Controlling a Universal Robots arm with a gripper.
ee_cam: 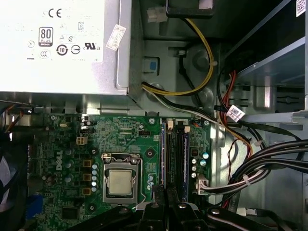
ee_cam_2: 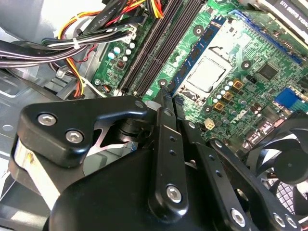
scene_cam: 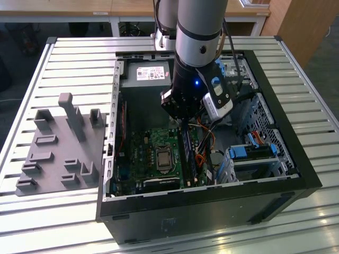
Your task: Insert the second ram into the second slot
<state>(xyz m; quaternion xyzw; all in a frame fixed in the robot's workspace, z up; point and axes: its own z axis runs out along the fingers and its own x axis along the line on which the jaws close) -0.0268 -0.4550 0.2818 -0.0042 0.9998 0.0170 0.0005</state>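
My gripper point(ee_cam: 166, 193) hangs pinched shut, a RAM stick held between its fingers, over 1 end of the memory slots point(ee_cam: 174, 149) by the motherboard's point(ee_cam: 120, 137) cable-side edge, probably placed to press down.

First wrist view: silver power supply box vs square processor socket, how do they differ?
The silver power supply box is far larger than the square processor socket. The box sits beyond the green motherboard's edge; the socket sits on the board. Both are silvery metal.
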